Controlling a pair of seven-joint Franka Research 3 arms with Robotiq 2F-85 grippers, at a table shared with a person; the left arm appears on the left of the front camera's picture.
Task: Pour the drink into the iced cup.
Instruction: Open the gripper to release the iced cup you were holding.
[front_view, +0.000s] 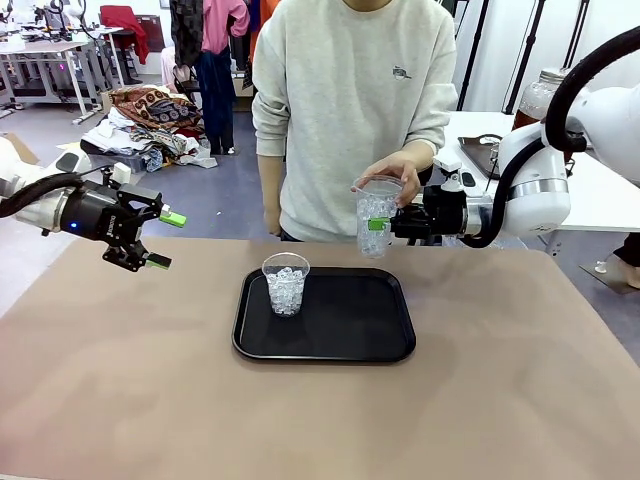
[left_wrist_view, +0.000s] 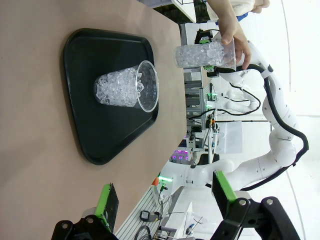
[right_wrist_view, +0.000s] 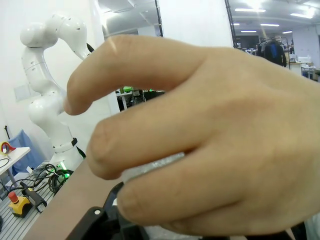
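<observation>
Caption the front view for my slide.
Person and robot's right hand both hold an ice-filled cup; a second iced cup stands on the black tray.

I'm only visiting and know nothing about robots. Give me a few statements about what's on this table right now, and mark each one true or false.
1. A clear cup of ice stands on the black tray. True.
2. The left gripper is holding a cup. False: it is open and empty, and it hovers above the table off to the tray's side.
3. A person's hand rests on the rim of a second ice cup, which is up in the air. True.
4. The cup on the tray is filled with brown drink. False: only ice shows in it.
5. The right gripper is shut on the second ice cup. True.
</observation>
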